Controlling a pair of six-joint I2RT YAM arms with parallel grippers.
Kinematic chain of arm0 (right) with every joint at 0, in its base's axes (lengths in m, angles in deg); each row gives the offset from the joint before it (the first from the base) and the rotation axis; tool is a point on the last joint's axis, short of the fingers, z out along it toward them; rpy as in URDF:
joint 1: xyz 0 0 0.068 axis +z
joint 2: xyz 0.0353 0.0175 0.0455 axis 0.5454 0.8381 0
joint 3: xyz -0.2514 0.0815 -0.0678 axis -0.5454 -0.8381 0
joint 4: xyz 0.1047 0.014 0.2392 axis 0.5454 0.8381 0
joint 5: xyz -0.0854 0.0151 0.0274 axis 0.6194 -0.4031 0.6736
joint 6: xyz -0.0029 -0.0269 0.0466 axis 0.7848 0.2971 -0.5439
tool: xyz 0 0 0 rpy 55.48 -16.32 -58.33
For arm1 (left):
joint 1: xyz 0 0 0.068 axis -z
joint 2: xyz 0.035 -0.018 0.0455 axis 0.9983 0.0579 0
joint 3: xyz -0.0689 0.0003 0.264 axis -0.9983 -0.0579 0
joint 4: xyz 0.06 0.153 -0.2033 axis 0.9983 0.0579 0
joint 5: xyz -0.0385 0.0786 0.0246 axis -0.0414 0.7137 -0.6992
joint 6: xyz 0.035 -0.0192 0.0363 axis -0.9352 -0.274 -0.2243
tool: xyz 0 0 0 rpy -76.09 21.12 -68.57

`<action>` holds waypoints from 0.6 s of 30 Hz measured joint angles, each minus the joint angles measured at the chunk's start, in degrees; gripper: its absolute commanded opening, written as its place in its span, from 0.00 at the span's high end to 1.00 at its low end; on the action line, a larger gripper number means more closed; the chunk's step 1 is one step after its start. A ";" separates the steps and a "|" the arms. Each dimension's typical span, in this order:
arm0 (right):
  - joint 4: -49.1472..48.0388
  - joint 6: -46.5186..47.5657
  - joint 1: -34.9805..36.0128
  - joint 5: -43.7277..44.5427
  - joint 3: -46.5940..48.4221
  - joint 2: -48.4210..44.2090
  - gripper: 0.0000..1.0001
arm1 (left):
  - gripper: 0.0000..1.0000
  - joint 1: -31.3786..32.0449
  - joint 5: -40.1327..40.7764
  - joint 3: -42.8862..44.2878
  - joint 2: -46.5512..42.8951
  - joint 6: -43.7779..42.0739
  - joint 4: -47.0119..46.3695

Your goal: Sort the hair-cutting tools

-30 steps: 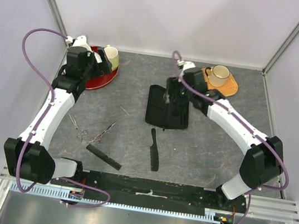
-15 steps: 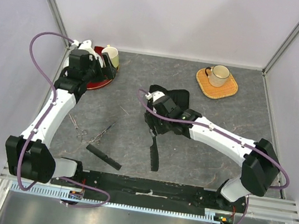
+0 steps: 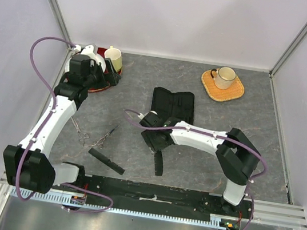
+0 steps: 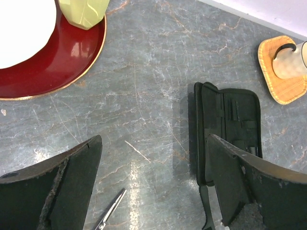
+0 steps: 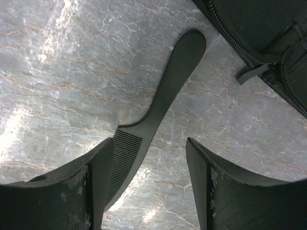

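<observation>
Right wrist view shows the handled comb (image 5: pixel 158 110) flat on the table (image 5: pixel 57 72), with the right gripper (image 5: pixel 148 148) spread and empty astride its neck; we judge that it is lined up to pinch the comb for sorting, just beside the open case (image 5: pixel 268 43). Seen from above, the plain comb (image 3: pixel 106 160), left scissors (image 3: pixel 80 131) and right scissors (image 3: pixel 106 135) lie loose by the left arm, whose left gripper (image 4: pixel 151 143) hangs wide and empty near the red plate (image 4: pixel 62 67), out of the way. We see grey marbled stone, pale lilac walls and a cup (image 3: pixel 225 75) at the far right.
</observation>
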 measured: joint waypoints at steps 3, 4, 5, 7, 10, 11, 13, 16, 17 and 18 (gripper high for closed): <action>1.31 -1.84 -0.09 -0.07 1.79 1.88 0.30 | 0.05 0.00 -0.04 0.00 0.00 0.15 1.07; 1.57 -2.51 -0.11 -0.09 2.40 2.25 0.29 | 0.05 0.00 -0.11 0.00 0.00 0.22 1.40; 1.73 -3.02 -0.11 -0.20 2.82 2.49 0.29 | 0.05 0.00 -0.13 0.00 0.00 0.26 1.66; 1.84 -3.87 -0.11 -0.63 3.04 2.60 0.28 | 0.05 0.00 -0.15 0.00 0.00 0.35 2.14; 2.21 -5.05 -0.11 -1.38 3.04 2.82 0.28 | 0.05 0.00 -0.15 -0.02 -0.07 0.39 2.25; 2.21 -5.42 -0.11 -1.57 3.04 3.10 0.28 | 0.05 0.00 -0.15 -0.09 -0.17 0.42 2.27; 2.36 -6.05 -0.11 -1.88 3.04 3.89 0.28 | 0.05 0.00 -0.17 -0.31 -0.31 0.46 2.29; 2.80 -7.19 -0.11 -1.92 3.28 4.96 0.29 | 0.05 0.00 -0.44 -0.79 -0.44 0.83 2.32; 3.02 -7.54 -0.11 -1.57 3.65 5.05 0.30 | 0.05 0.00 -0.68 -0.92 -0.44 0.90 2.32; 3.13 -7.98 -0.11 -1.14 3.93 5.09 0.30 | 0.05 0.00 -0.90 -1.11 -0.44 0.98 2.32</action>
